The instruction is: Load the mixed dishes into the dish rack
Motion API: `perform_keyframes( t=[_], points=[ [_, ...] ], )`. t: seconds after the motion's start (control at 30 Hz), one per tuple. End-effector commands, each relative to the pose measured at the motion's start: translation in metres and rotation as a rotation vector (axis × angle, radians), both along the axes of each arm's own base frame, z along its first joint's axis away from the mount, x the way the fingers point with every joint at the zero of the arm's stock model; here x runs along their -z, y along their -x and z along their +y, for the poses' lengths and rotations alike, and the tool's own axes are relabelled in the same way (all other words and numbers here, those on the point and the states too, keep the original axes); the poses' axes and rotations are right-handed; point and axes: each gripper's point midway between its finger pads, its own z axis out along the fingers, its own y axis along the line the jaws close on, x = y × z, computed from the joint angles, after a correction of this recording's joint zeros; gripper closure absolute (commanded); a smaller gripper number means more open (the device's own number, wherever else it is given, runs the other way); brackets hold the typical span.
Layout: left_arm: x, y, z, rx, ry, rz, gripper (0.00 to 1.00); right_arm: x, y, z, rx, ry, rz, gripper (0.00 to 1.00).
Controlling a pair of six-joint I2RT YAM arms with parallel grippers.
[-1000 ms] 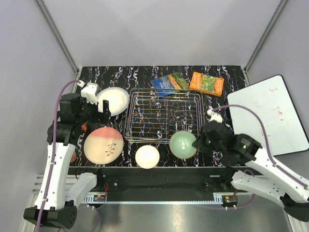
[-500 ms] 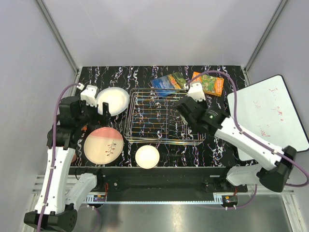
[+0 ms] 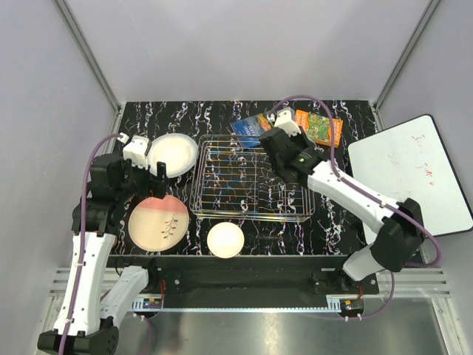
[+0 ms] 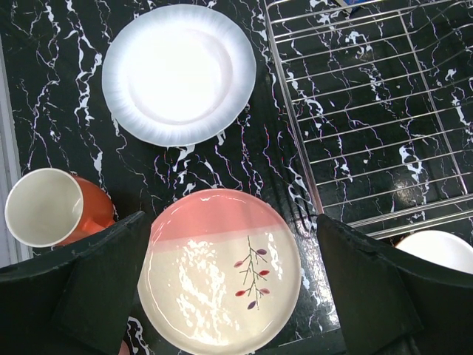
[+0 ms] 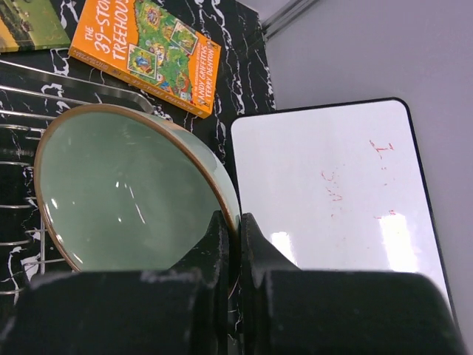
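The right tool (image 5: 238, 222) is clamped on the green bowl's (image 5: 126, 185) rim and holds it over the rack's (image 3: 229, 181) far edge. Left of the rack, the left tool (image 4: 233, 222) hangs open above the pink plate (image 4: 214, 296), which lies on the desk (image 4: 244, 159) near the white plate (image 4: 179, 72).

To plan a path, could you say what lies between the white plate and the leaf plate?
Only bare tabletop, seen in the left wrist view, separates white plate and leaf plate.

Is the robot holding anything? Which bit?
Yes. The right end effector pinches the pale green bowl by its rim. The left end effector holds nothing.
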Motion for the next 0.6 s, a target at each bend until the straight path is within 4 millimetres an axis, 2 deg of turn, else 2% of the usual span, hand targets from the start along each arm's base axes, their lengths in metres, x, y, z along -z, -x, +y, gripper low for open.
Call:
perform_keyframes(
  t=[0.0, 0.07, 0.23, 0.57],
  points=[
    [-0.01, -0.002, 0.002, 0.0, -0.009, -0.056, 0.01, -0.003, -0.021, 0.003, 0.024, -0.008, -0.064, 1.0],
    [-0.011, -0.002, 0.003, -0.001, -0.013, -0.062, 0.01, 0.012, -0.028, 0.004, 0.03, 0.02, -0.029, 1.0],
    [-0.013, -0.001, 0.003, 0.001, -0.016, -0.067, 0.01, 0.034, -0.042, 0.002, 0.034, 0.038, 0.002, 1.0],
    [-0.019, 0.0, 0.0, 0.007, 0.006, -0.078, 0.01, 0.073, -0.043, 0.005, 0.024, 0.058, 0.071, 1.0]
  ],
)
